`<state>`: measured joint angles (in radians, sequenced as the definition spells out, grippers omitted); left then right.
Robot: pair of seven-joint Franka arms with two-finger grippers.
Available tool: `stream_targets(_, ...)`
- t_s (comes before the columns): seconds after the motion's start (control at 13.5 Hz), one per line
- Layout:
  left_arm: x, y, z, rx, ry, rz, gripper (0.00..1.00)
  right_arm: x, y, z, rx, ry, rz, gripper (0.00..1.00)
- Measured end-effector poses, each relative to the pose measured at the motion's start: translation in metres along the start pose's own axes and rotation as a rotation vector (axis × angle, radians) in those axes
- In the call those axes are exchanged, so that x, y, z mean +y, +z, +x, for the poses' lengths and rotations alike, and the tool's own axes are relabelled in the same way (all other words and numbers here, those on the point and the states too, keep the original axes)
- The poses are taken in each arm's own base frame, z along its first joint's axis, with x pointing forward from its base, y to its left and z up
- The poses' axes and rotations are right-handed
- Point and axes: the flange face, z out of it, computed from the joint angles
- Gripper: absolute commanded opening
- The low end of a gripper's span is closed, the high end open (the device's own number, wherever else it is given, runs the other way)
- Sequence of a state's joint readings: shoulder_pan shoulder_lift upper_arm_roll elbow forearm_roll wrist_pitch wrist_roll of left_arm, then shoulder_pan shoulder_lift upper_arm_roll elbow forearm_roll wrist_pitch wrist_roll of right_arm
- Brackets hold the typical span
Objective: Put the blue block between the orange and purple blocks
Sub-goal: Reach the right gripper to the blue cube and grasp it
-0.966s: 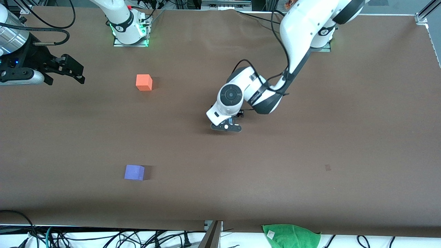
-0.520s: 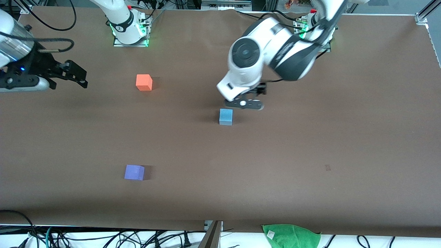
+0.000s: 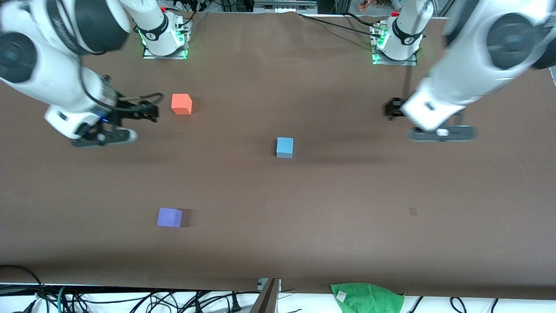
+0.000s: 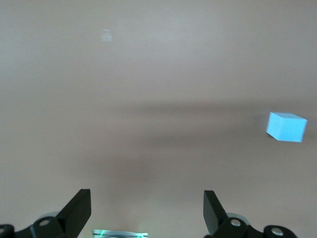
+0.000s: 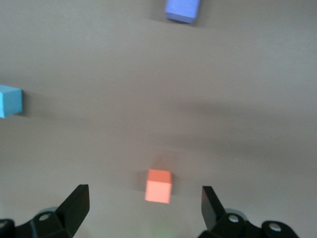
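Front view: my left tool (image 3: 441, 132), open and empty, has left the small sky-blue matte cube (image 3: 285, 147) mid-bench; right tool (image 3: 130, 119), open, nears the bright orange cube (image 3: 181, 104).

The purple block (image 5: 183, 10) and blue block (image 5: 10, 101) were cut off by the right wrist view's edges. Both arms appeared motion-blurred in the front view.

Brown table (image 3: 347, 217); green cloth (image 3: 367, 296), tangled cables (image 3: 130, 300) along near edge.
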<state>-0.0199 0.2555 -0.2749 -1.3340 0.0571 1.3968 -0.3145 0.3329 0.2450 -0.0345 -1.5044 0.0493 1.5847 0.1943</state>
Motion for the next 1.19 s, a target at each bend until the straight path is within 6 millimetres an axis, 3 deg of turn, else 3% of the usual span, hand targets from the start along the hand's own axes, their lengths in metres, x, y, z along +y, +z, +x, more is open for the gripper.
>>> stream_targets(0.15, -0.058, 0.002, 0.013, -0.008, 0.016, -0.016, 1.0, -0.056, 0.026, 0.012, 0.036, 0.098, 0.025, 1.0)
stream_targets(0.3, -0.089, 0.009, 0.021, -0.014, 0.035, -0.025, 1.0, -0.123, 0.06, 0.019, 0.076, 0.185, 0.072, 1.0)
stream_targets(0.59, -0.096, 0.013, 0.027, 0.079, 0.11, -0.002, 1.0, -0.233, 0.14, 0.018, 0.13, 0.316, 0.127, 1.0)
stream_targets(0.82, -0.1, 0.016, 0.005, 0.217, 0.111, 0.012, 1.0, -0.311, 0.207, -0.003, 0.171, 0.271, 0.156, 1.0)
stream_targets(1.04, -0.116, 0.013, -0.024, 0.204, 0.076, -0.031, 1.0, -0.357, 0.257, -0.026, 0.179, 0.245, 0.159, 1.0)
stream_targets(1.19, -0.128, 0.009, -0.029, 0.186, 0.05, -0.082, 1.0, -0.364, 0.263, -0.03, 0.189, 0.226, 0.147, 1.0)
